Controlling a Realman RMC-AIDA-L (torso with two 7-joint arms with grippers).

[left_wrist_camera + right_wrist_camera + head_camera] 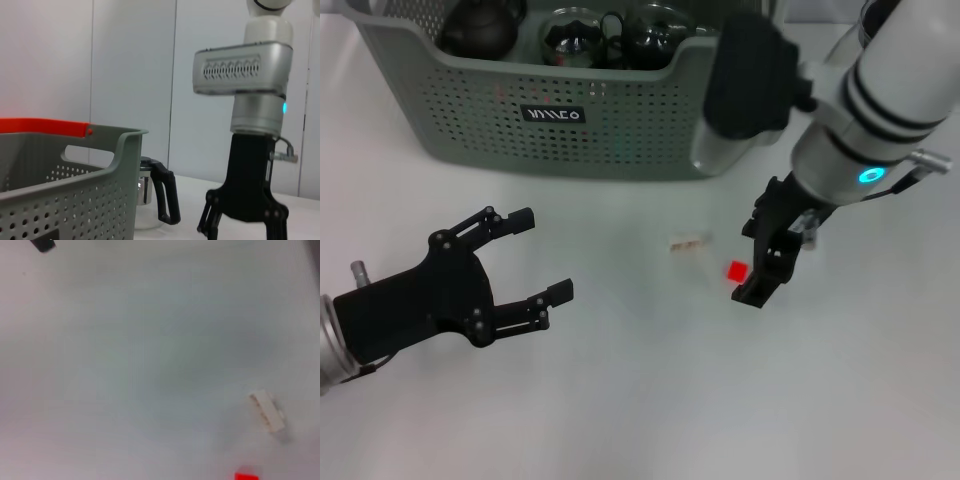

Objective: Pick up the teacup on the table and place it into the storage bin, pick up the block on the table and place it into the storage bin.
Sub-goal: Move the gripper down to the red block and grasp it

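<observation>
the right gripper [766, 262] hangs fingers-down and spread, the red block [737, 270] just beside its tips, likely lined up for a pinch, while the storage bin [470, 110] sits beyond and the left gripper [535, 255] idles, splayed empty.

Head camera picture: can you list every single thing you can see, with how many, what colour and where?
storage bin: one, grey-green with holes and a black label, at the back of the table.
dark teaware: about three dark, shiny pieces inside the bin; exact kinds are hard to tell.
red block: one, small, on the table just beside the right gripper's fingertips.
pale block: one, whitish, on the table to the left of the red one.
table: one, white, under everything.
left gripper: one, black, fingers open, low over the table's left side, holding nothing.
right gripper: one, black on a white and silver arm, pointing down next to the red block.
</observation>
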